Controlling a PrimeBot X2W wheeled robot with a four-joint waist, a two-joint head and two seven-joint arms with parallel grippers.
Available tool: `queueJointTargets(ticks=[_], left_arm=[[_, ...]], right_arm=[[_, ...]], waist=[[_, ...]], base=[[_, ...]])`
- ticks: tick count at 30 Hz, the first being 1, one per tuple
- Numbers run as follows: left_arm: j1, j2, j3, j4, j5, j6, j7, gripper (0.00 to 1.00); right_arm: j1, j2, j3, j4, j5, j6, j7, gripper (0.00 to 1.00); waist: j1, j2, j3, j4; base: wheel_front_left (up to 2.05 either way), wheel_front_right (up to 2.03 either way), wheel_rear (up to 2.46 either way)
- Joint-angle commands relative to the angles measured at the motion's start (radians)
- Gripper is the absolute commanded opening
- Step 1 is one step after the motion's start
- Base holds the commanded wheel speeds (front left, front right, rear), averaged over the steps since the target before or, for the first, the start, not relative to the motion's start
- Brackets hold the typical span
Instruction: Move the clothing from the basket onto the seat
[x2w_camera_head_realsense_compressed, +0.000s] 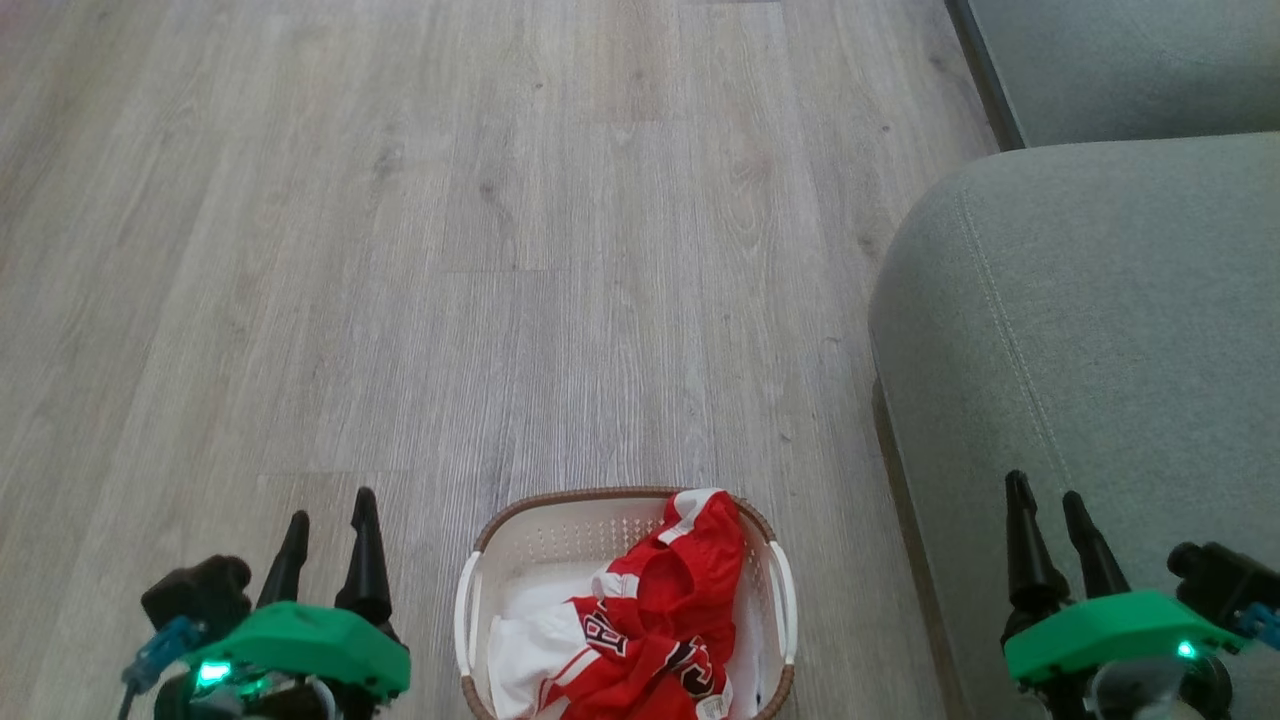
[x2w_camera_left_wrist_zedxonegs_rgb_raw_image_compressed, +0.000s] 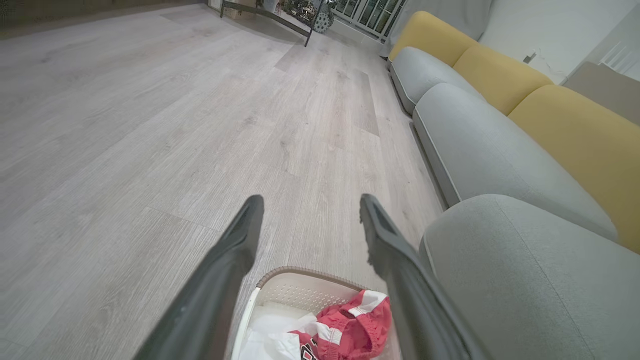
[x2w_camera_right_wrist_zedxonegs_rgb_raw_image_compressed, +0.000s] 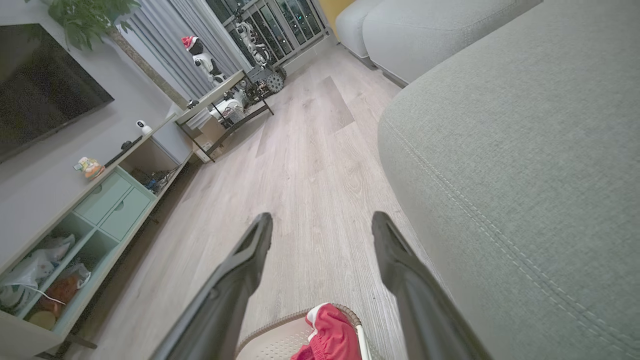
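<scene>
Floor (x2w_camera_head_realsense_compressed: 500, 200) of pale planks, basket (x2w_camera_head_realsense_compressed: 560, 545) beside grey-green seat (x2w_camera_head_realsense_compressed: 1100, 320), clothing (x2w_camera_head_realsense_compressed: 660, 620) inside

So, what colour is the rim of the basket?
The basket has a brown braided rim above cream-white walls. The head view shows it best.

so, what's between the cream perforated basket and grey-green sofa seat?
Bare pale wood-plank floor in the head view; nothing lies between basket and seat.

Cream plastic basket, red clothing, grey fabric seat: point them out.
cream plastic basket (x2w_camera_head_realsense_compressed: 560, 535), head view, back wall
red clothing (x2w_camera_head_realsense_compressed: 690, 580), head view, upper fold
grey fabric seat (x2w_camera_head_realsense_compressed: 1100, 330), head view, top face
</scene>
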Motion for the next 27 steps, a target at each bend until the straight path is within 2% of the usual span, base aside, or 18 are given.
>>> queueJointTargets(ticks=[1, 14, 27], left_arm=[[-0.023, 0.019, 0.015, -0.043, 0.030, 0.009, -0.015, 1.00], [-0.012, 0.026, -0.001, -0.045, 0.151, 0.037, -0.059, 1.00], [0.000, 0.013, 0.007, -0.034, 0.284, 0.037, -0.103, 1.00]], right_arm=[[-0.015, 0.001, 0.021, -0.041, -0.030, 0.005, -0.017, 1.00], [-0.005, 0.001, 0.043, -0.060, -0.191, 0.006, -0.060, 1.00], [0.005, 0.001, 0.056, -0.082, -0.354, 0.007, -0.104, 1.00]], waist=[[-0.0001, 0.0000, 0.000, 0.000], [-0.0001, 0.0000, -0.003, 0.001], [-0.0001, 0.0000, -0.004, 0.003]], base=[[0.00, 0.00, 0.00], [0.00, 0.00, 0.00], [0.00, 0.00, 0.00]])
